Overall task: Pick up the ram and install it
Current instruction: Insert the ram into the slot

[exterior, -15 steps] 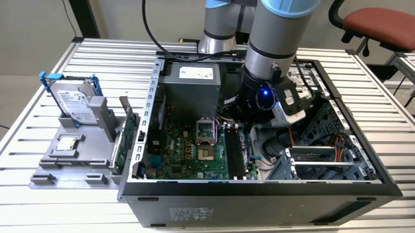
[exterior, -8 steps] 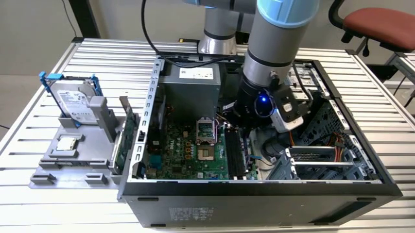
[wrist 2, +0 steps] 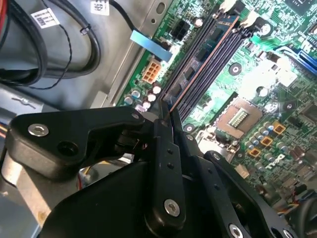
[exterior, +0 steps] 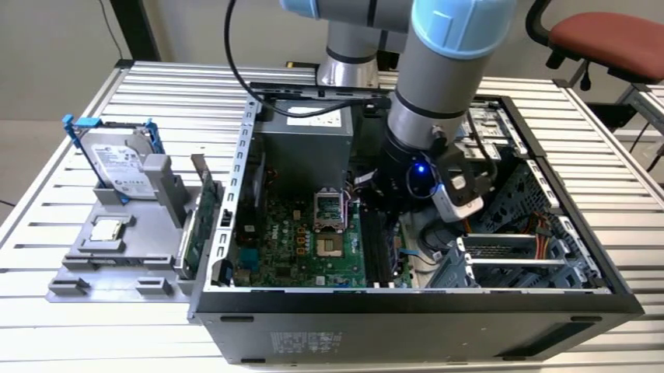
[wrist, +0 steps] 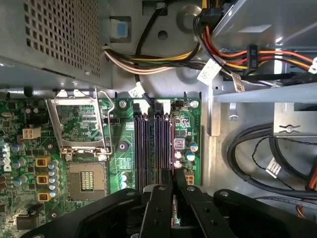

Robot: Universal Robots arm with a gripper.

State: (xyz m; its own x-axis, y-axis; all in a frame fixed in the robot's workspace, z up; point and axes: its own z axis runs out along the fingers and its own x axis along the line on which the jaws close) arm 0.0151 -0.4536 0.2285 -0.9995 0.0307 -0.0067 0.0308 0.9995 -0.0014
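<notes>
Arm is reaching down into the open PC case, which lies on its side on the slatted table. Jaws sit right over the mobo, by the memory slots.

In both wrist views the jaws are close together, w/ a thin edge of board between the tips. That's the ram: in the second wrist view it's a dark stick w/ black chips, standing on edge in the outermost slot, nearest the case wall, running away from the jaws. So the jaws are pinching the near end of the ram. Can't tell if it's fully seated or if the end clips are latched. The other slots beside it look empty. In the first wrist view the jaws line up w/ the slot on the side away from the CPU socket.

CPU socket is open, bare pins showing, retention frame flipped up beside it.

Outside the case, on the exterior view's left, a grey holder carries a hard drive w/ blue brackets standing up, plus a green card on edge.
</notes>
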